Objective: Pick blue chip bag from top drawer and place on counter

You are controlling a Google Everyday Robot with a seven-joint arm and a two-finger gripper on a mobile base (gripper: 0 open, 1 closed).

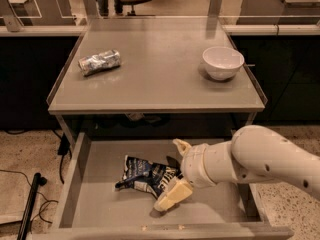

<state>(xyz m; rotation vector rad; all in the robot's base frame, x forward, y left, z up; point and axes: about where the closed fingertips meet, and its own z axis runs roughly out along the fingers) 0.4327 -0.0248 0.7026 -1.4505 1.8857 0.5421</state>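
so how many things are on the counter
2: a crushed can at the left, a white bowl at the right. The hand is down in the drawer by the chip bag; nothing looks hidden.

Dim, warm overhead light with soft shadows.

The counter [160,84] carries a pale sheen along its far edge, and by the middle of the right edge the white bowl [223,62] casts 1 small soft shadow at its base. Under the near edge the recess is almost black, and the top drawer [100,204] looks a duller grey. The gripper [176,171], low in that drawer below the middle of the near edge with its fingers spread, shows bright cream and leaves a dark patch by the blue chip bag [142,174]. The crushed can [100,62] near the left edge glints.
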